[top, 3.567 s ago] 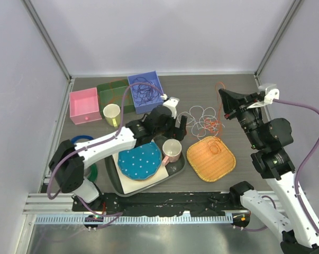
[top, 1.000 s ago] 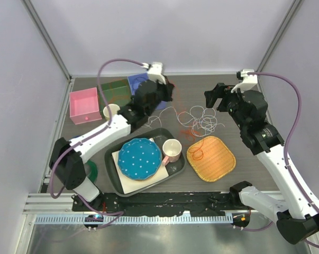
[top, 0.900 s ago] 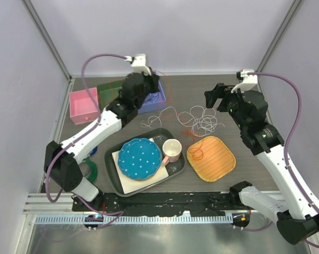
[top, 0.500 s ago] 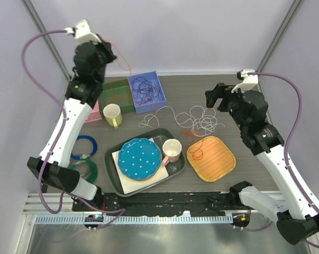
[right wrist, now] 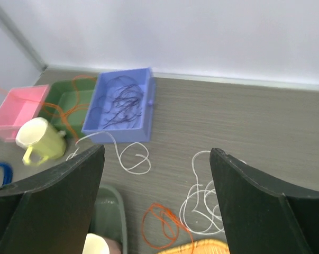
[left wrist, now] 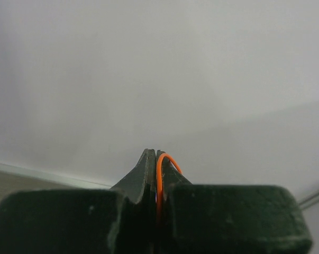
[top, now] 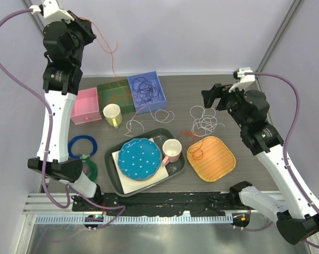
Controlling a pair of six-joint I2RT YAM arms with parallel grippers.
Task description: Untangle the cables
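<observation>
My left tool [top: 87, 27] is up high, far above the worktop [top: 201, 87], and its two fingers [left wrist: 146, 170] are pinched tight on a thin orange cable [left wrist: 159, 179]. Seen from the top, that cable hangs down from the tool in a wiggly line in front of the back wall. My right tool [right wrist: 156, 152] is wide open and holds nothing. It hangs above the worktop near a pile of white cables [top: 204, 119]. A bit of orange cable [top: 188, 132] lies just beside that pile, and an orange loop [top: 197, 153] lies on the orange woven tray [top: 222, 164]. A lone white cable [top: 135, 121] curls in front of the blue box [top: 150, 108], and the dark purple cables [top: 144, 89] are inside that box
</observation>
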